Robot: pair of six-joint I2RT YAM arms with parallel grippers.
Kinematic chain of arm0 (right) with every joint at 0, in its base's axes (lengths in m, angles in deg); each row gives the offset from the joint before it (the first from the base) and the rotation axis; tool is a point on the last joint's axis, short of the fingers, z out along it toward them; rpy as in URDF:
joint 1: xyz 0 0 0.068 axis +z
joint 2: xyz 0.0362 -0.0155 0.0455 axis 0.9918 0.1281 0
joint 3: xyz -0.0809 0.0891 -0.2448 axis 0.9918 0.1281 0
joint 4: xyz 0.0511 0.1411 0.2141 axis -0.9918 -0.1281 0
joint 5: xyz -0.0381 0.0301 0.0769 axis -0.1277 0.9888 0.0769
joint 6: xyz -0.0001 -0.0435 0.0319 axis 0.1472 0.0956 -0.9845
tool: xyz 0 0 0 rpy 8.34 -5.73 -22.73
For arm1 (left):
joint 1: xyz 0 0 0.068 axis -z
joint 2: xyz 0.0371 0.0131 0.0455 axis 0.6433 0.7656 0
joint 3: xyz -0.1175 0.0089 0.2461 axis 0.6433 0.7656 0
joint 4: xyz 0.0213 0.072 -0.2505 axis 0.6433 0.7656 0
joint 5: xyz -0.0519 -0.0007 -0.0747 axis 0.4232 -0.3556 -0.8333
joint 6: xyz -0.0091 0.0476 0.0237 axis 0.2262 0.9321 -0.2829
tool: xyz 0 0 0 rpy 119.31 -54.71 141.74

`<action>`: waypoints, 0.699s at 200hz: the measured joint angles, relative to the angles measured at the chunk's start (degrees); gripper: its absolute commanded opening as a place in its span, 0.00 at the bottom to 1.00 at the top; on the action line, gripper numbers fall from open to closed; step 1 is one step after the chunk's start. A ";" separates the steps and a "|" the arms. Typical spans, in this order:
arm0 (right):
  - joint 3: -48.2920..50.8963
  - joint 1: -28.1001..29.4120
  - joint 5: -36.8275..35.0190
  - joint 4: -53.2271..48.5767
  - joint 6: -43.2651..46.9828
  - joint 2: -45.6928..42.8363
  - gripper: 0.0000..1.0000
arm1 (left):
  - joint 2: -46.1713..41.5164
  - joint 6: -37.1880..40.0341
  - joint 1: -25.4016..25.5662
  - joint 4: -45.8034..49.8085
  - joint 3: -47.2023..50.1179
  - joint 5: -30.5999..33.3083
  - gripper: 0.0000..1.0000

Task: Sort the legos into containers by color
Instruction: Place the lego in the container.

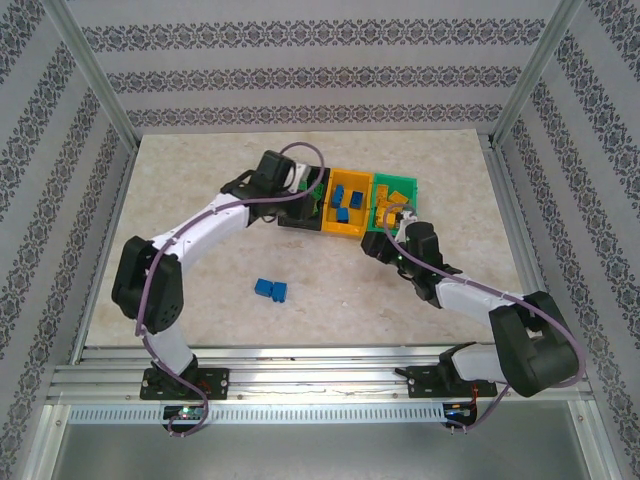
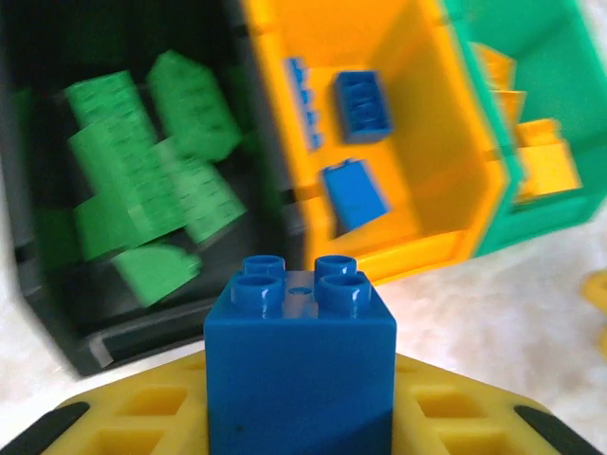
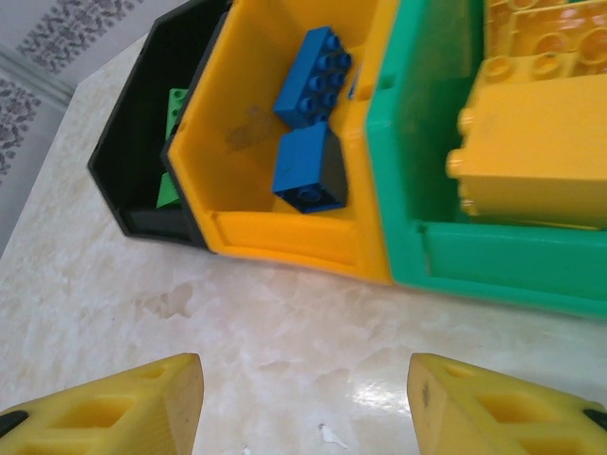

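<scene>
**left arm.** your left gripper (image 2: 300,427) is clamped on a blue square four-stud plastic brick (image 2: 300,351). the brick stands upright, studs up, between the yellow ribbed fingers (image 2: 133,417).

- ahead of the held brick and to its left lies the black rectangular plastic bin (image 2: 38,303), holding a heap of green studded plastic bricks (image 2: 142,180).
- ahead and slightly to the right, joined to the black bin, is the orange-yellow rectangular plastic bin (image 2: 417,114), with blue oblong plastic bricks (image 2: 360,104) lying on its floor.
- farther right, last in the row, is the green rectangular plastic bin (image 2: 541,223), with yellow-orange studded plastic bricks (image 2: 545,161) inside.
- seen from above, this gripper hangs at the black end of the row.

**right arm.** your right gripper (image 3: 303,417) stands with its jaws well apart. the gap between its fingers opens onto the pale marbled table top (image 3: 285,322).

- just ahead of the fingers run the near walls of the orange-yellow bin and the green bin. the green bin is ahead and to the right, and the orange-yellow bin is ahead and slightly left.
- the black bin is ahead and far to the left.
- the yellow-orange bricks rise close to the green bin's rim.

**loose pieces.** well behind both grippers, toward the arm bases and nearer your left arm, a pair of blue plastic bricks (image 1: 272,290) lies on the table. the two touch side by side, well apart from the bins.
</scene>
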 measured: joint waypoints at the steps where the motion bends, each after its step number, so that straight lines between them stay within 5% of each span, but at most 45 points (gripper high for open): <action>1: 0.04 -0.15 0.04 0.07 -0.09 0.04 0.59 | 0.15 0.00 0.11 0.02 -0.24 0.02 0.39; 90: 0.96 -2.40 2.56 1.11 -1.68 1.31 0.59 | 24.61 -0.02 3.80 6.78 -28.04 -0.09 0.49; 140: 1.01 -2.40 2.73 1.42 -1.70 1.31 0.59 | 21.99 0.20 4.98 8.55 -24.24 0.87 0.53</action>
